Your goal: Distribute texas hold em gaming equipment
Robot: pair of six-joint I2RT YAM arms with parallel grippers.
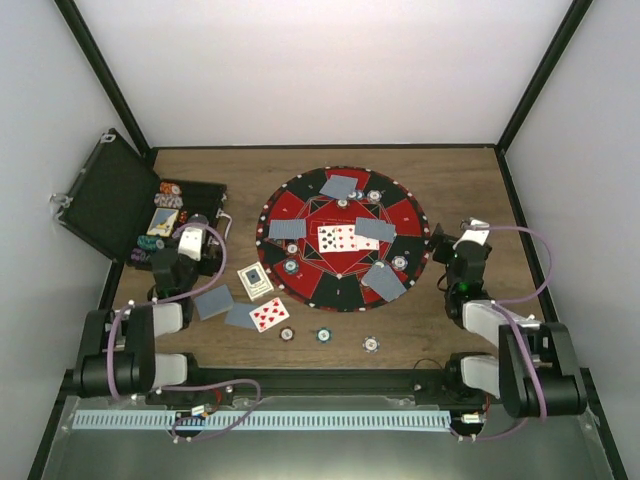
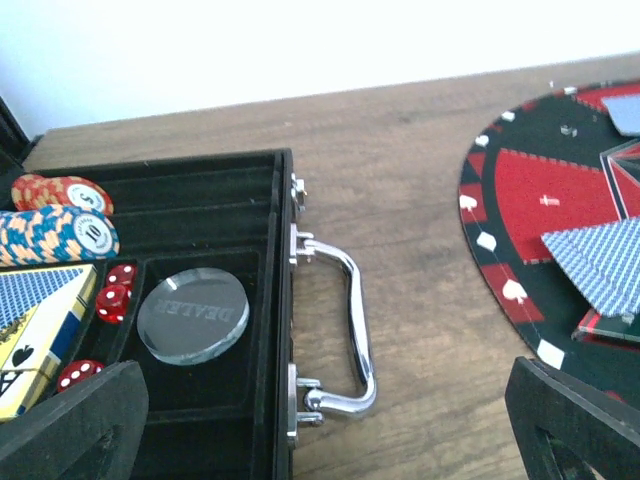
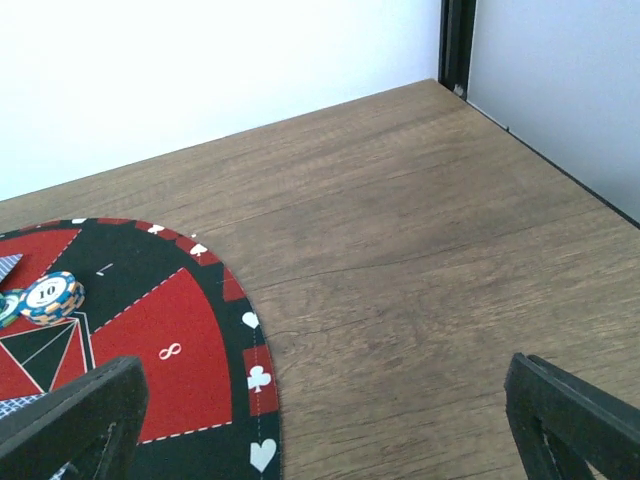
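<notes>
Hovering left of the round red-and-black mat (image 1: pixel 335 292), my left gripper (image 2: pixel 320 440) holds its blocky black jaws spread wide and empty. It is low at the edge of the dark-lined black case (image 2: pixel 230 200), with its curved chrome handle (image 2: pixel 350 330), ridged striped chips (image 2: pixel 60 235) and clear dealer disc (image 2: pixel 192 310). Right of the mat, my right gripper (image 3: pixel 320 440) hangs just as wide and empty over the bare wood-grain table (image 3: pixel 420 250). Flat cards (image 1: pixel 337 237) lie on the mat, some face up, and three loose chips (image 1: pixel 324 335) sit just off its near edge.
</notes>
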